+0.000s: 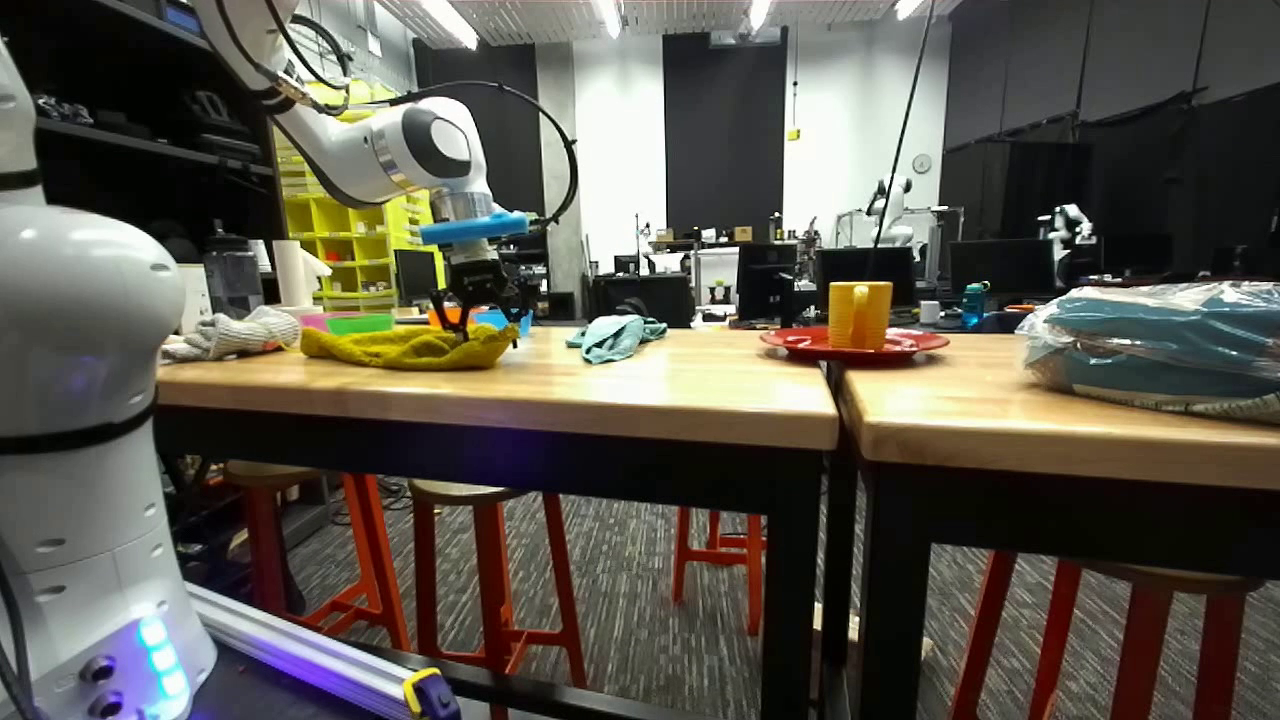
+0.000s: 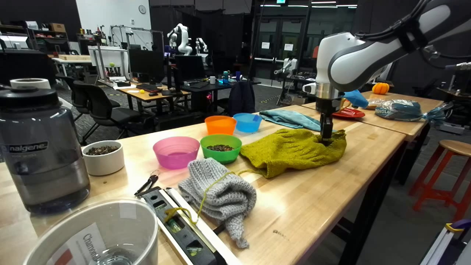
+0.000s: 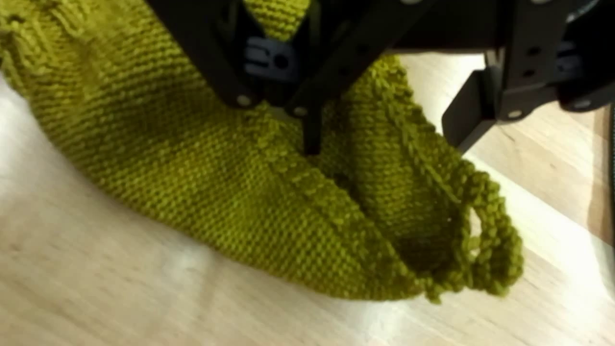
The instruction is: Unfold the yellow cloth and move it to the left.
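Straddling an edge of the yellow cloth (image 3: 216, 192), the hand (image 3: 387, 144) gapes wide (contact unclear).

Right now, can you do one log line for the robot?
yellow cloth: rumpled on table | gripper: open, straddling cloth edge | unfolding: not yet done

In an exterior view the white arm (image 1: 340, 150) wore a black cable (image 1: 573, 165) at eleven o'clock, blue lights (image 1: 163, 657) at eight; pale screws (image 3: 243, 100) studded its black gripper (image 3: 388, 137).
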Available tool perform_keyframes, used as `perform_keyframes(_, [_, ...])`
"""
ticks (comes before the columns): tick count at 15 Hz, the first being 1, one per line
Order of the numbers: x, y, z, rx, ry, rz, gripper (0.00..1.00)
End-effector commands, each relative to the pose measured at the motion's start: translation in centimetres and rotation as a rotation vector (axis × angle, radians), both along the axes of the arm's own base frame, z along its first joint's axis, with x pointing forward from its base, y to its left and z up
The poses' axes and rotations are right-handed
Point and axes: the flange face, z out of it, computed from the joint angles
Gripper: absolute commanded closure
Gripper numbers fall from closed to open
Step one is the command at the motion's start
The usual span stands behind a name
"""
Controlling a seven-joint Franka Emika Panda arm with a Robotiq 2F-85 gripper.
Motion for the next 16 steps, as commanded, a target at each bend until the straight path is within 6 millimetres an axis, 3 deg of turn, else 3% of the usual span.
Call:
perform_keyframes(1, [0.6,-0.2,0.3,-0.022,-0.022,-0.006,0.63])
perform_keyframes(6, [0.9,-0.7,1.1,-0.037,-0.044,-0.030,1.00])
perform_keyframes(12, [1.0,-1.5,0.6,-0.126,-0.051,-0.124,0.98])
perform_keyframes(14, [1.0,-1.5,0.0,-0.165,-0.050,-0.159,0.90])
perform_keyframes(15, [1.1,-1.4,-0.2,-0.185,-0.051,-0.184,0.98])
perform_keyframes(16, [1.0,-1.3,-0.5,-0.207,-0.049,-0.213,0.96])
